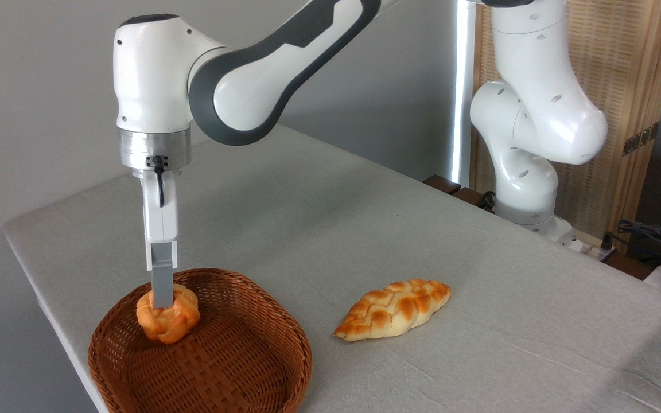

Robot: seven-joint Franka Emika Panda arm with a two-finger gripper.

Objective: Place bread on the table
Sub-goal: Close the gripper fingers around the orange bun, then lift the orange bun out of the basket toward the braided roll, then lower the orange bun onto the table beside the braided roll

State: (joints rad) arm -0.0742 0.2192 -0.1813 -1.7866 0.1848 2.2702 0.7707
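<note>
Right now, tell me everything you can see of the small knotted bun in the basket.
The bread is a small round bun, orange-golden with a lumpy, twisted, glossy surface. It sits inside the wicker basket, toward its back left. The gripper comes straight down on it, one grey finger across its front; the other finger is hidden.

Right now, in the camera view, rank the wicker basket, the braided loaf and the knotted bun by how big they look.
1. Wicker basket, clearly largest.
2. Braided loaf, lying on the table.
3. Knotted bun, smallest, though the hand hides part of it.
</note>
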